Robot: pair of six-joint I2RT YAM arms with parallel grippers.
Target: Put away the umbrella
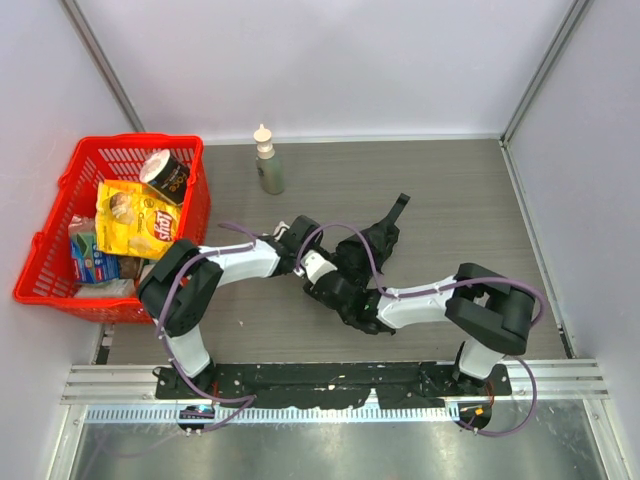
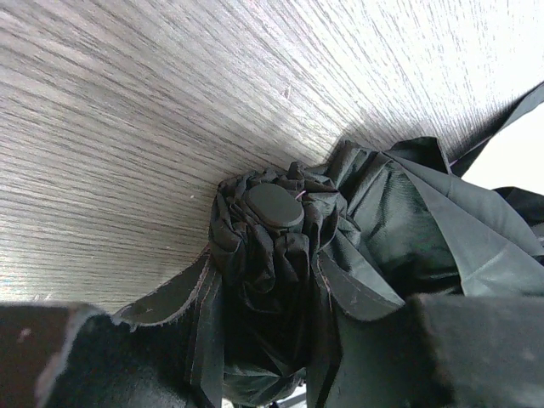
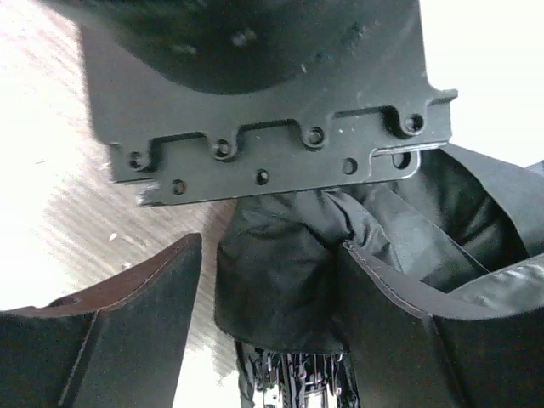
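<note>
1. The black compact umbrella of dark charcoal fabric point(image 1: 378, 243) lies about in the middle of the grey wood-grain table point(image 1: 450, 190), well apart from all four edges. One narrow black end of it points toward the far right corner.
2. Both arms reach inward from the near edge and meet at the umbrella.
3. The left gripper point(image 2: 259, 306) is partly closed, with the rolled fabric between its two fingers. Loose flaps of cloth reach toward both fingers, and the tight roll in the middle is pinched between them.
4. In the left wrist view the umbrella is seen end-on, and a small oval black cap point(image 2: 274, 206) sits in the centre of the crumpled folds.
5. The right gripper point(image 3: 270, 246) stands apart around the bundle. The fabric touches one finger, and a thin strip of table shows between the fabric and the other finger.
6. The black plate of the left gripper, with its row of screws, fills the top of the right wrist view.
7. A red plastic basket point(image 1: 130, 142) with snack packets stands at the left edge, near the far left corner.
8. A small pale bottle point(image 1: 269, 165) stands upright near the far edge.
</note>
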